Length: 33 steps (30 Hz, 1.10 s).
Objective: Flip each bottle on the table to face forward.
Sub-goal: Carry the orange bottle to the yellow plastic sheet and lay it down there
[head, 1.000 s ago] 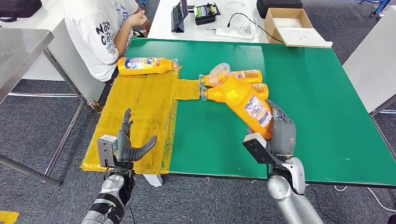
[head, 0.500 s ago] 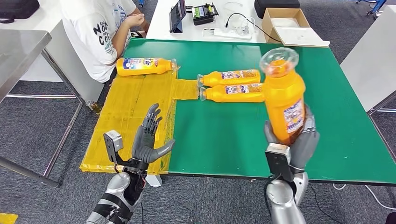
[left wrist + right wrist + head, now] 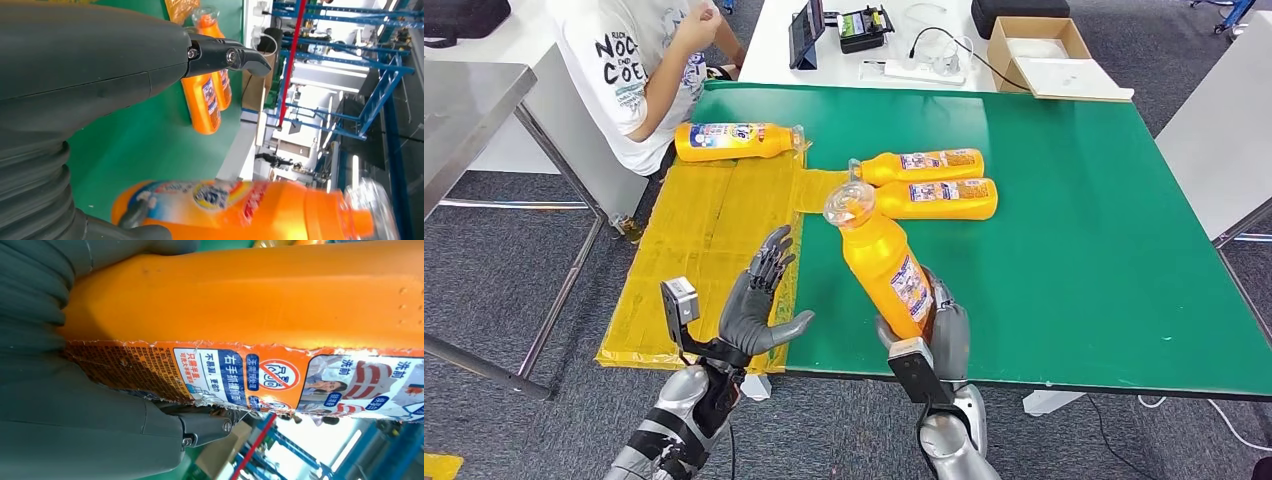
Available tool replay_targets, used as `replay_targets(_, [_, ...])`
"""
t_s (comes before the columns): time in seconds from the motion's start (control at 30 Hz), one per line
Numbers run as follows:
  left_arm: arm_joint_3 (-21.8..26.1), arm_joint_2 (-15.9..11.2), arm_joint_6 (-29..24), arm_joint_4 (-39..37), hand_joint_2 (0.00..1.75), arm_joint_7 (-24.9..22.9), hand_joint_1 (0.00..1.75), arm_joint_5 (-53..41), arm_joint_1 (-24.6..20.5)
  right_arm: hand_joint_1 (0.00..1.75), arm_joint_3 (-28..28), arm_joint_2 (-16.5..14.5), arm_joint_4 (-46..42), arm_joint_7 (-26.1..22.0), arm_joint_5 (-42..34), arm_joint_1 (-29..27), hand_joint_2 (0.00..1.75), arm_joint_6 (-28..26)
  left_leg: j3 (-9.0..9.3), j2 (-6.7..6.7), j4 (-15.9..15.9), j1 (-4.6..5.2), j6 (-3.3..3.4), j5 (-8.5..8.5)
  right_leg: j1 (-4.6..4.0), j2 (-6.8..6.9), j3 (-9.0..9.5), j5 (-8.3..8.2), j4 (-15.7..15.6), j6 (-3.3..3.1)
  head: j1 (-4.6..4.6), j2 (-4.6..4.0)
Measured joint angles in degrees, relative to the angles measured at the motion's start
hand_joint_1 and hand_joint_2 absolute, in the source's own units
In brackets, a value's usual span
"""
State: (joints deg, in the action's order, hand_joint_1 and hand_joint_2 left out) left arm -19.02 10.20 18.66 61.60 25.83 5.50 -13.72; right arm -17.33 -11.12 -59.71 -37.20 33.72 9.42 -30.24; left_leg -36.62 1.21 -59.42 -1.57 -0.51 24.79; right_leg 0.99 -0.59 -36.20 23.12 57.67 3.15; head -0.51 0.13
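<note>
Head view: held bottle [image 3: 887, 268], orange with clear cap, is off the green counter [image 3: 1074, 260] above its near edge, tilted with the cap leaning far-left. Right robot hand [image 3: 932, 335] grasps its base, label facing right. Left robot hand [image 3: 759, 305] is released, fingers spread, palm toward the bottle, just left of it over the yellow sheet [image 3: 709, 250]. Two bottles [image 3: 934, 183] lie side by side mid-counter, caps pointing left. A fourth bottle [image 3: 736, 141] lies at the far left corner, beside a seated person [image 3: 639, 70].
</note>
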Motion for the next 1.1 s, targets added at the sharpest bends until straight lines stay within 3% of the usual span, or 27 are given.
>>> replay_targets(0.2, [-0.63,-0.4,0.85,-0.71,1.75,-0.12,0.0,0.5,-0.72,1.75,-2.14,-1.08,4.95,0.27,0.1,1.59,1.75,1.34,0.0,-0.01,0.0,0.01,0.0,0.0,0.0,-0.01,-0.01,0.0,0.0,0.0,0.0,0.0])
replay_targets(0.47, [-2.84,-0.66,2.61,-2.53,1.75,-0.61,0.0,0.6,-2.5,1.75,-5.81,-3.84,14.52,0.26,0.94,5.59,1.75,-0.71,0.01,-0.01,0.0,-0.01,-0.01,-0.01,-0.01,-0.01,-0.01,0.0,0.01,0.0,0.01,0.0])
replay_targets(1.1, [-5.7,-1.33,5.94,-6.14,1.75,-1.15,0.0,4.43,-5.04,1.75,-8.07,-5.35,23.77,0.17,1.03,10.6,1.75,-5.58,0.01,-0.01,0.0,0.0,0.0,-0.03,0.0,-0.01,-0.01,-0.01,0.01,0.0,0.01,0.0])
